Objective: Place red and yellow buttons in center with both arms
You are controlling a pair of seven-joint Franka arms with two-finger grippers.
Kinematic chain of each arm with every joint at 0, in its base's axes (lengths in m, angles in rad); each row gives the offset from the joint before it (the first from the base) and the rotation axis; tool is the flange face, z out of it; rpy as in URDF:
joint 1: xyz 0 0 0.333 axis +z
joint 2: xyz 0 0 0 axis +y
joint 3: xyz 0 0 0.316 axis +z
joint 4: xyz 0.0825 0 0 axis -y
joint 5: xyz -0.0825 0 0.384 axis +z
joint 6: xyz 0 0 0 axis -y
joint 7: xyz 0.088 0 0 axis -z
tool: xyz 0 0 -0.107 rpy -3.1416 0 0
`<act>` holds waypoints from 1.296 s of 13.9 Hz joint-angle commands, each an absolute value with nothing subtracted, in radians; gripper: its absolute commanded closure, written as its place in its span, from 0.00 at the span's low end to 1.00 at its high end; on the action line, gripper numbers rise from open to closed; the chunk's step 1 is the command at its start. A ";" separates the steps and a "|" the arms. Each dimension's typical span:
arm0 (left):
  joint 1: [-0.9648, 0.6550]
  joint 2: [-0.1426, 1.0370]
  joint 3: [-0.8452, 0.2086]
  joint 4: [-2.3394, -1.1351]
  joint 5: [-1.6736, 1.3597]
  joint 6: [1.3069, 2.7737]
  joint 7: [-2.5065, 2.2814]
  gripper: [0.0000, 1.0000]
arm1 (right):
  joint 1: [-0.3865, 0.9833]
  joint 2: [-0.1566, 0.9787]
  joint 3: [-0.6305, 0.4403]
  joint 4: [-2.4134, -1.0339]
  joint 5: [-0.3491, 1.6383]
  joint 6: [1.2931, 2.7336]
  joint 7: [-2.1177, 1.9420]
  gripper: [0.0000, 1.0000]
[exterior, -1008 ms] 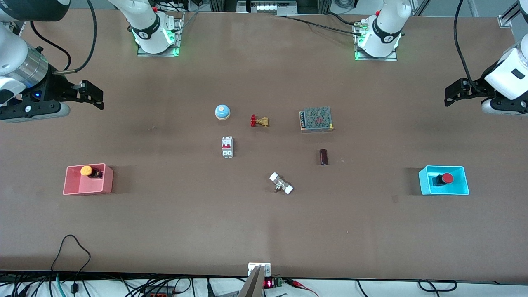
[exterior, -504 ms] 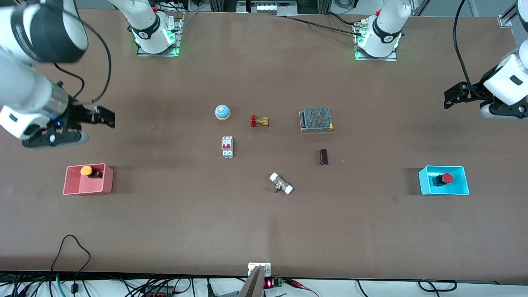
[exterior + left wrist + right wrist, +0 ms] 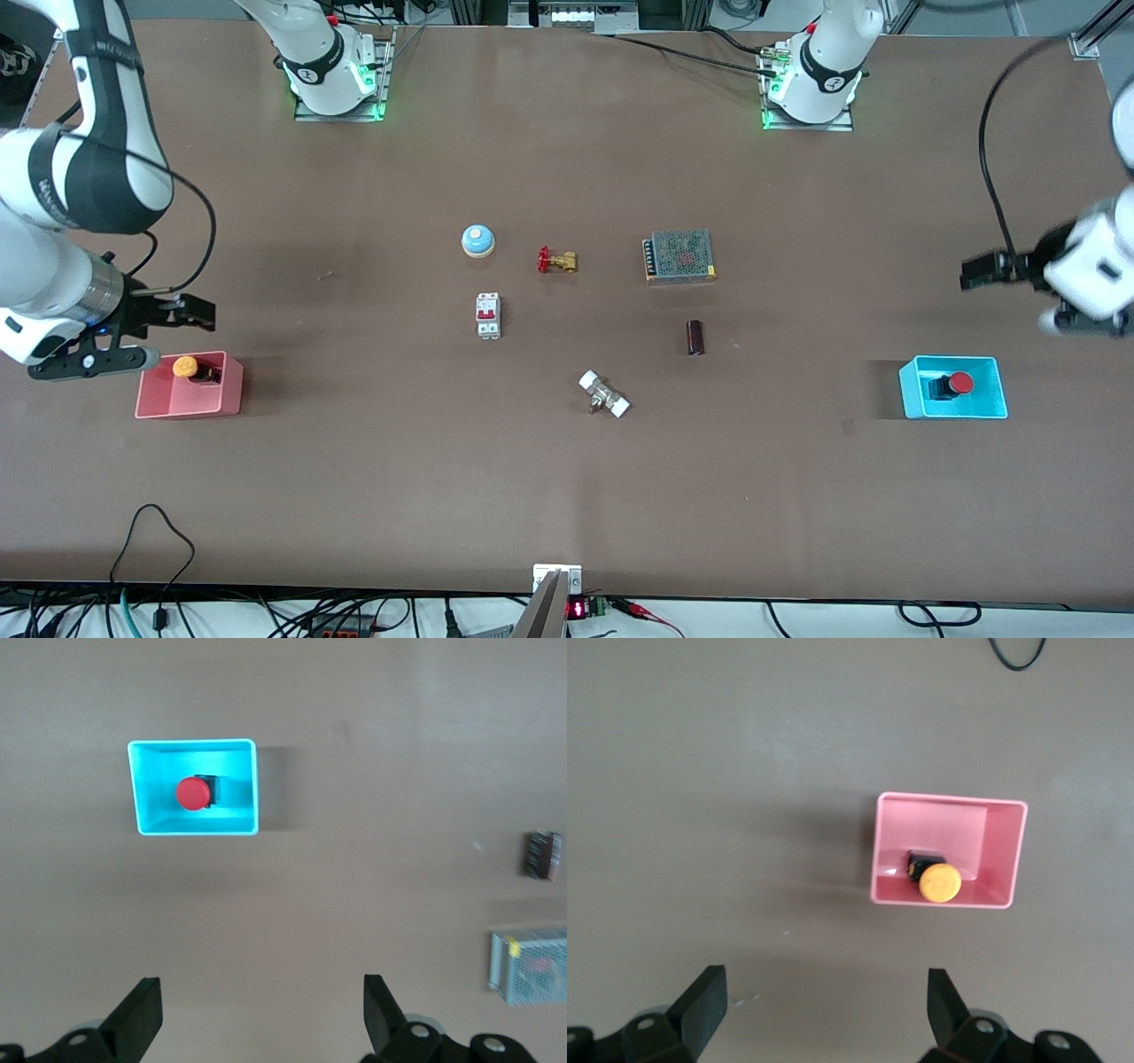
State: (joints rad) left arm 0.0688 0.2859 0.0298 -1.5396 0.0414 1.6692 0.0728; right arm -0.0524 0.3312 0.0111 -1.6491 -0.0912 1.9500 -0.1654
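Note:
The orange-yellow button point(image 3: 185, 366) lies in the pink bin point(image 3: 177, 406) at the right arm's end of the table. The red button point(image 3: 961, 383) lies in the cyan bin point(image 3: 957, 413) at the left arm's end. My right gripper point(image 3: 93, 354) is up over the table beside the pink bin, open and empty. Its wrist view shows the yellow button point(image 3: 939, 882) in the pink bin point(image 3: 1003, 850), ahead of the gripper point(image 3: 826, 1005). My left gripper point(image 3: 1085, 319) is over the table beside the cyan bin, open and empty point(image 3: 263, 1014). Its wrist view shows the red button point(image 3: 192, 793) in the cyan bin point(image 3: 245, 784).
Around the brown table's center point(image 3: 576, 328) lie a blue dome bell point(image 3: 477, 239), a brass valve point(image 3: 557, 260), a meshed power supply point(image 3: 679, 256), a white breaker point(image 3: 488, 315), a dark cylinder point(image 3: 695, 338) and a white-ended fitting point(image 3: 604, 394).
Both arms have swung toward their bins: the right gripper has come down beside the pink bin, the left gripper closer to the cyan bin. The buttons have not moved.

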 commanded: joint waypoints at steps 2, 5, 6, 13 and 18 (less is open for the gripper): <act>0.144 0.446 0.031 -1.482 0.063 1.836 0.097 0.00 | -0.097 0.339 0.020 -1.706 -0.104 2.040 -0.219 0.00; 0.176 0.537 0.031 -1.503 0.064 1.946 0.100 0.00 | -0.116 0.385 0.020 -1.715 -0.104 2.118 -0.221 0.00; 0.178 0.548 0.031 -1.541 0.064 2.004 0.109 0.00 | -0.126 0.393 0.021 -1.739 -0.104 2.164 -0.227 0.00; 0.201 0.567 0.031 -1.769 0.063 2.374 0.176 0.00 | -0.181 0.449 0.020 -1.864 -0.103 2.463 -0.323 0.00; 0.206 0.606 0.032 -1.766 0.063 2.453 0.179 0.00 | -0.206 0.485 0.020 -1.873 -0.103 2.508 -0.341 0.00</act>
State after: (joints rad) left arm 0.1976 0.5910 0.0333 -1.7591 0.0471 2.4095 0.1630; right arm -0.1916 0.4793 0.0097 -1.8594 -0.0929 2.4733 -0.3272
